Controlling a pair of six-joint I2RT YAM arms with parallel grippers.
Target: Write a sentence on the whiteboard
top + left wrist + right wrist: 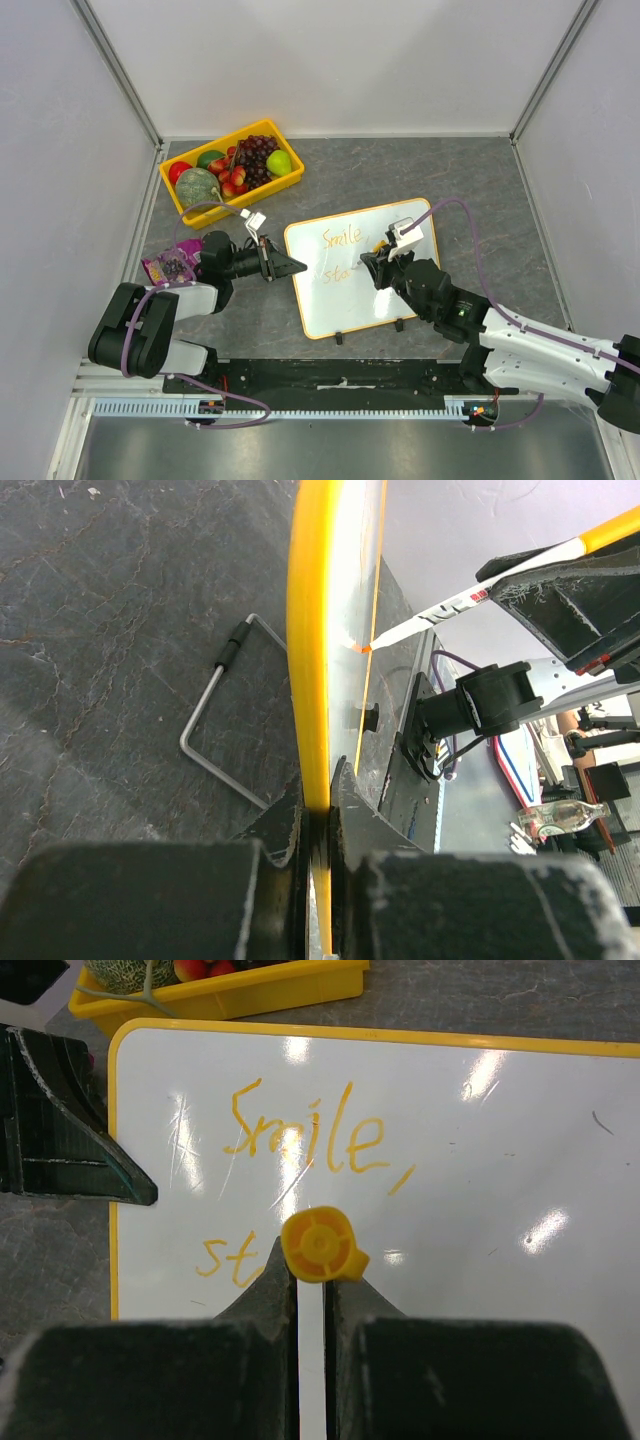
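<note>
Now the left gripper [318, 815] pinches the orange-rimmed white whiteboard [350, 300]; the right gripper [310, 1280], clamping a white marker [430, 618], should press lightly, steadily.

Ahead of the right gripper [310, 1282], the marker [318, 1245] it is clamping is hiding its own tip and whatever is following "st" in the sentence [300, 1145]. The whiteboard [520, 1140] is running out of frame to that gripper's right, and the yellow crate [250, 990] beyond it is being cropped. At the left gripper [318, 805], which is pinching the board's rim, the near fingers [150, 900] are blurring, and the writing is showing edge-on, unreadable.
</note>
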